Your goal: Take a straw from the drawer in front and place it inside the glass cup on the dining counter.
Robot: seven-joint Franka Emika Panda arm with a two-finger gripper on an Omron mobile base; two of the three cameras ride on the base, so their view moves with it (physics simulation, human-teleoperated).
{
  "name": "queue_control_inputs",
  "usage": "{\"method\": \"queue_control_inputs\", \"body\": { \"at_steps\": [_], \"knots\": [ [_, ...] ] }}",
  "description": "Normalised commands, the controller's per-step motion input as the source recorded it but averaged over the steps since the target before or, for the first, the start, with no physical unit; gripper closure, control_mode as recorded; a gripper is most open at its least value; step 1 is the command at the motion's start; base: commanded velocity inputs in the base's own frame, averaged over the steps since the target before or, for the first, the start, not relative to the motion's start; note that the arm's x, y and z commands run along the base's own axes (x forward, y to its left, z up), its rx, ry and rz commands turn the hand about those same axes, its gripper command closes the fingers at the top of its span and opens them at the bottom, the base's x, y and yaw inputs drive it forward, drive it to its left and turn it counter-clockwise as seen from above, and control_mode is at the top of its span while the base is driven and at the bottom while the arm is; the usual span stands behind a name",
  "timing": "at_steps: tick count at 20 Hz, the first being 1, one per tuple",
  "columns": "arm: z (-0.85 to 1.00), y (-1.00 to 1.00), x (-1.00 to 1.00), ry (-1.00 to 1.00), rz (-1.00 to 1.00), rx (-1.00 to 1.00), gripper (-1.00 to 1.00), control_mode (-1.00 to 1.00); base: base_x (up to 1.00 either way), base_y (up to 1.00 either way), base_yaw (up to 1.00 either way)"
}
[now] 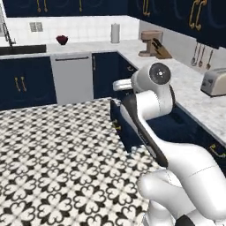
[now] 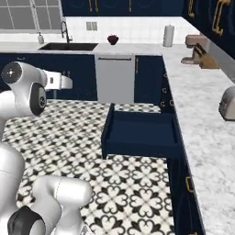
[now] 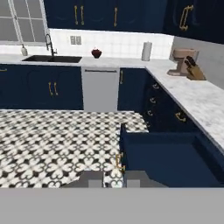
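Note:
The navy drawer [image 2: 140,134] stands pulled out over the patterned floor, and its inside looks bare and dark. Its front with the brass handle [image 1: 116,125] faces the room. In the hand view the drawer [image 3: 168,159] lies at the lower right. My gripper [image 3: 114,179] hovers above the drawer's front left corner and is open, with nothing visible between its fingertips [image 3: 92,179]. The straw, the glass cup and the dining counter are out of view.
A marble worktop [image 2: 202,114] runs along the right with a toaster [image 2: 227,103], a knife block [image 2: 207,59] and a mixer [image 2: 193,48]. A dishwasher [image 2: 115,78] and a sink [image 2: 69,46] line the back wall. The tiled floor [image 1: 53,150] spreads to the left.

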Motion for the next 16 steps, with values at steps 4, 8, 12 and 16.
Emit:
{"method": "queue_control_inputs", "body": {
  "at_steps": [4,8,12,16],
  "knots": [
    [0.00,0.00,0.00,0.00,0.00,0.00,1.00,1.00,-0.34,0.31,0.80],
    [0.00,0.00,0.00,0.00,0.00,0.00,1.00,1.00,-0.34,0.41,0.74],
    [0.00,0.00,0.00,0.00,0.00,0.00,1.00,1.00,-0.26,0.56,0.66],
    [0.00,0.00,0.00,0.00,0.00,0.00,1.00,1.00,0.00,0.86,0.55]
  ]
}}
